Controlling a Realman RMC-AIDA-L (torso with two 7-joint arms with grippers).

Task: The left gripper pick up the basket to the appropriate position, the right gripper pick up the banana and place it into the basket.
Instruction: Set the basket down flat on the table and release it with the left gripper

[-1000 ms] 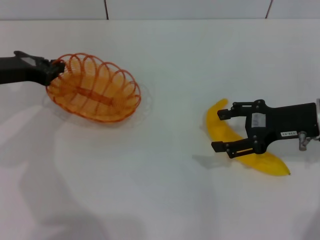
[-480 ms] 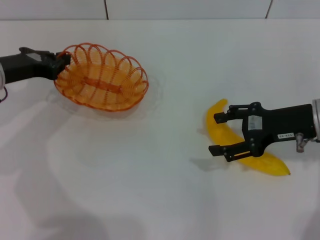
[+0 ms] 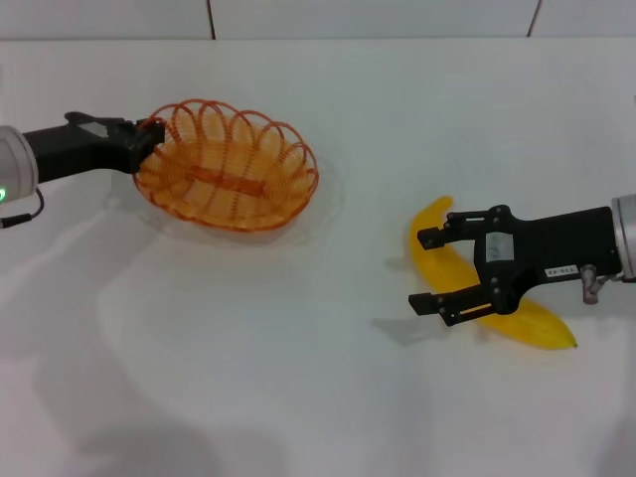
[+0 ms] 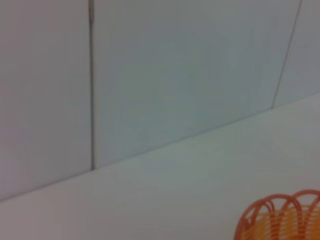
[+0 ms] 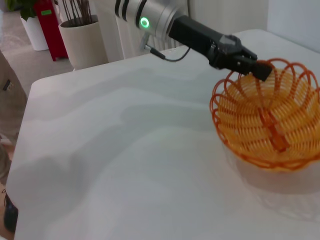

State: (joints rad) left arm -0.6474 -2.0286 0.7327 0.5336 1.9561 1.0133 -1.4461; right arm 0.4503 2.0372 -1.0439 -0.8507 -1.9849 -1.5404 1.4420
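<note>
A: Where's the basket?
B: Far left on the white surface, its left rim pinched in the closed left hand.
A: And the banana?
B: Lying on the right of the surface, well apart from the basket. The right hand hovers over its middle, fingers spread wide above it, gripping nothing.

Left gripper black claw on black arm — silver-grey cylinder, green light, thin black cable. Right gripper black, two-fingered, small white printed labels — silver-grey housing behind.
</note>
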